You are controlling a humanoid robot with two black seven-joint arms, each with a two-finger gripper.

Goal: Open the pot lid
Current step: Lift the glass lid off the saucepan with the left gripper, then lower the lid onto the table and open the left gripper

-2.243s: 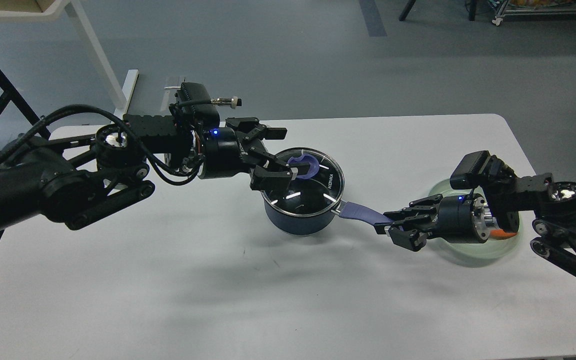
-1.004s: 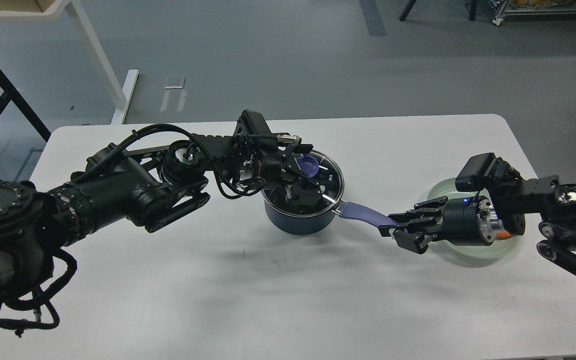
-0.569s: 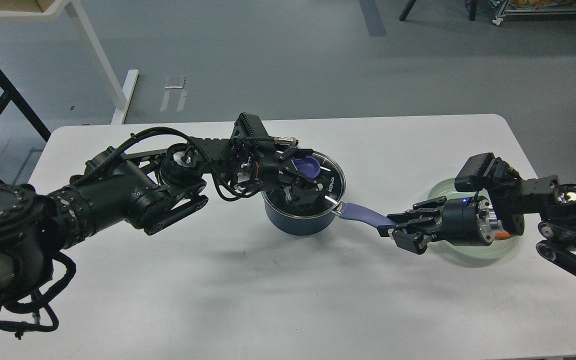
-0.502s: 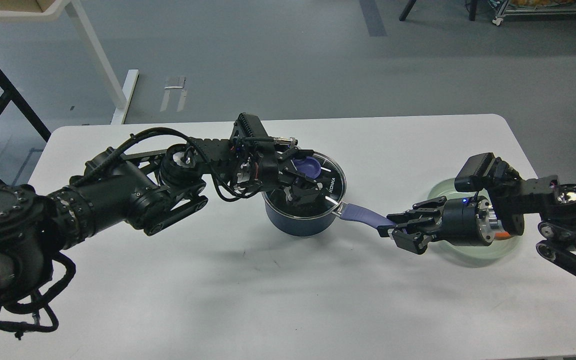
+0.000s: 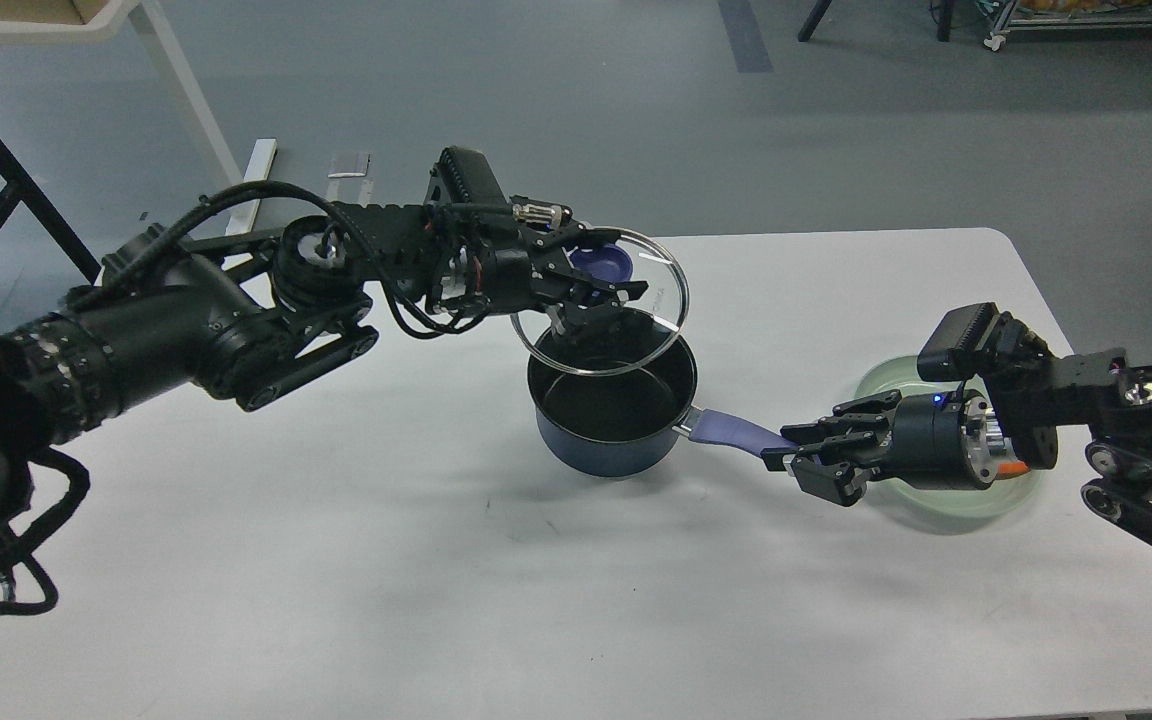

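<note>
A dark blue pot [image 5: 608, 430] stands on the white table [image 5: 336, 560], its purple handle [image 5: 736, 433] pointing right. My left gripper [image 5: 604, 282] is shut on the purple knob [image 5: 600, 262] of the glass lid [image 5: 656, 300]. It holds the lid tilted a little above the pot's open mouth, toward the far side. My right gripper [image 5: 804, 458] is shut on the end of the pot handle. The pot's inside looks dark and empty.
A pale green plate [image 5: 986, 495] with something orange on it lies at the right, mostly behind my right wrist. A white table leg and a black frame stand on the floor at the far left.
The lid sat on the pot with my left gripper on its knob. Now my left gripper has lifted the lid up and back off the pot. The right gripper has kept hold of the handle.
</note>
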